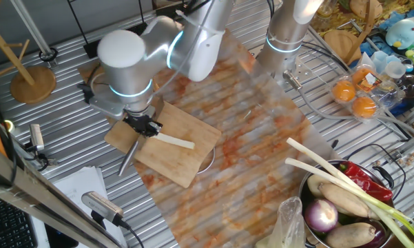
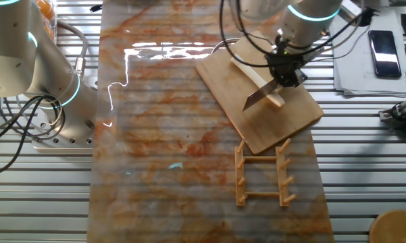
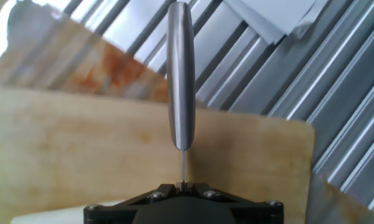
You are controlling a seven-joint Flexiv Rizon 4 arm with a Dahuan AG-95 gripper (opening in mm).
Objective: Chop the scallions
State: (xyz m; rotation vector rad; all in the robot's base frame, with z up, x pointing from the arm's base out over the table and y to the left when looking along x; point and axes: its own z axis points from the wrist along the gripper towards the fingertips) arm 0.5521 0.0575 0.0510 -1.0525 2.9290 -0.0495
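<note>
Scallion stalk (image 1: 173, 141) on cutting board (image 1: 186, 162) — light, slim, firm yet easily rolled; best cut mid-length — gripper (image 1: 143, 127) clamped on knife (image 1: 129, 160)

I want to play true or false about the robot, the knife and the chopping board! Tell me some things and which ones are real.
1. The claw holds a knife. True.
2. The scallion is already in lots of little pieces. False: it shows as one whole pale stick on the chopping board.
3. The chopping board is wooden. True.
4. The long onions with green leaves lie on the chopping board. False: they rest across a bowl of vegetables, away from the board.
5. A phone lies on the table. True.
6. The little wooden rack sits on top of the board. False: it lies beside it on the mat.
</note>
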